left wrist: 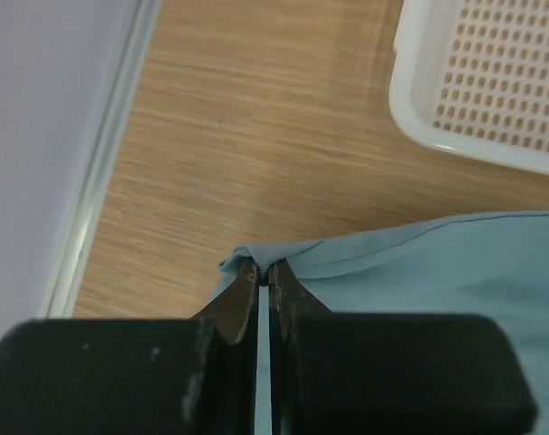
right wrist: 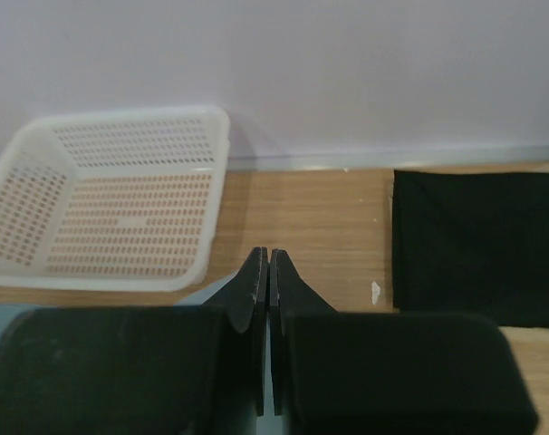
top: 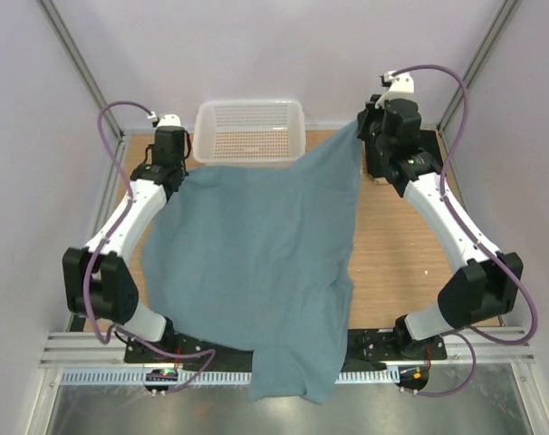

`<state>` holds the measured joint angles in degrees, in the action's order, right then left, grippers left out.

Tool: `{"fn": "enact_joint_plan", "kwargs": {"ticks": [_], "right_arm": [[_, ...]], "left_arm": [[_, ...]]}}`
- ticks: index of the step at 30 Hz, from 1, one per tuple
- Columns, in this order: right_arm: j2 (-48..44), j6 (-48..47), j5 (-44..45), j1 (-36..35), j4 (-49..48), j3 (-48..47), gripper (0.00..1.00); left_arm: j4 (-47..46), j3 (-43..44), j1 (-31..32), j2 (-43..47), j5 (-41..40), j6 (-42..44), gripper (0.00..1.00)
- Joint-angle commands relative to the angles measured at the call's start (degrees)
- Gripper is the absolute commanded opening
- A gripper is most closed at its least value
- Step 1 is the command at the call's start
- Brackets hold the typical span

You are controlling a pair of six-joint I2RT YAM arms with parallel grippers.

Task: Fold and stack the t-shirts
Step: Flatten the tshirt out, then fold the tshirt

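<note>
I see the shirt (top: 256, 263) stretched between both arms, its far left corner at the left gripper (top: 184, 169) and its far right corner drawn up to a peak at the right gripper (top: 363, 127). The cloth covers the middle of the table (top: 397, 254), and its near end hangs past the near edge between the arm bases. The basket (top: 249, 127) sits at the far side, just beyond the shirt's far edge.

**What is hidden or cut off**

From above, the teal shirt (top: 256, 263) hides the middle of the bench (top: 392, 254) and part of the near rail (top: 492, 349). The black shirt (right wrist: 478, 245) is cut by the right edge of the right wrist view, and from above the right arm (top: 447, 217) hides most of it. The left wrist view cuts the basket (left wrist: 419, 109) at its top and right edges. A white speck (right wrist: 375, 292) on the bench is too small to tell.
</note>
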<state>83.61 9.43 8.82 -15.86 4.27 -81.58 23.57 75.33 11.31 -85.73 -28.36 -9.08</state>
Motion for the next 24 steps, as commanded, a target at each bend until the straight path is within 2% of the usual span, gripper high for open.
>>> {"fn": "enact_joint_plan", "kwargs": {"ticks": [1,5,9,16,24], "right_arm": [[0.1,0.3,-1.0,1.8,-9.6,1.5,0.01],[1.2,-2.0,-2.0,2.9,-10.1,4.6,0.01],[1.1,-2.6,-3.3,3.2,-10.3,7.2,0.01],[-1.4,-0.7,-5.0,3.2,-6.3,8.7,0.01],[-12.7,5.3,-8.1,2.2,3.6,14.2,0.01]], "left_arm": [[-8.5,1.3,-2.3,-5.0,2.4,-3.0,0.0],[-7.4,4.6,-5.9,-11.6,7.0,-4.9,0.0],[-7.8,5.5,-6.7,-14.5,12.6,-5.7,0.0],[-7.7,3.2,-7.0,-12.6,13.3,-7.1,0.0],[-4.2,2.5,-8.4,-12.5,14.8,-6.4,0.0]]}}
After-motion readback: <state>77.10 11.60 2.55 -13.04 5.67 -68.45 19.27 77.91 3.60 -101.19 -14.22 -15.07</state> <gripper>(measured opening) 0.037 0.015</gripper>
